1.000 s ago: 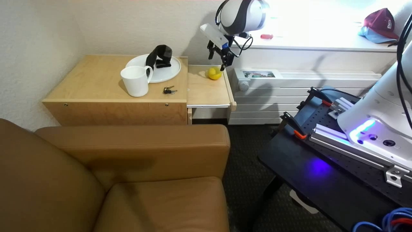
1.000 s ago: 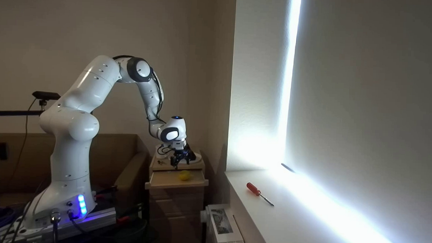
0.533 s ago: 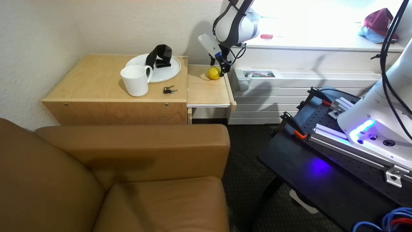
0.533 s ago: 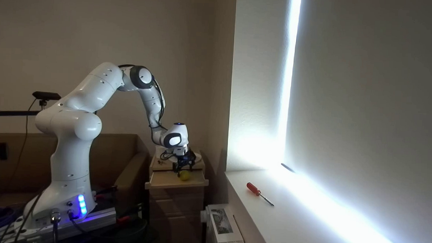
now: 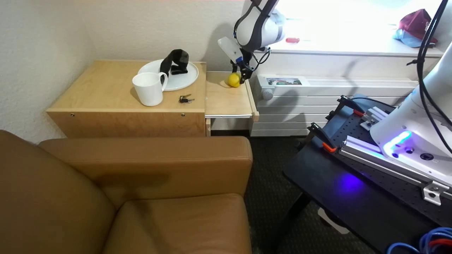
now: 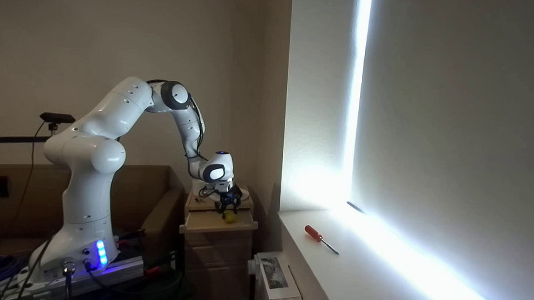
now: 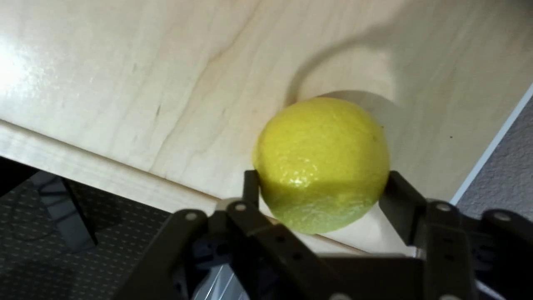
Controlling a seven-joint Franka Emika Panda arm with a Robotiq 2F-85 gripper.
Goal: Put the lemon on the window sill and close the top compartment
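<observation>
Where the drawn-out top compartment (image 5: 227, 102) juts right in an exterior view, the gripper (image 7: 321, 187) clasps one lemon (image 7: 320, 154), seemingly resting there, between both fingers. Left: white mug (image 5: 147, 90); keys (image 5: 185, 99); plate (image 5: 183, 82) bearing black item (image 5: 179, 56). Far right, on window sill (image 5: 346, 43): red-handled screwdriver (image 5: 292, 40); cap (image 5: 414, 26).
</observation>
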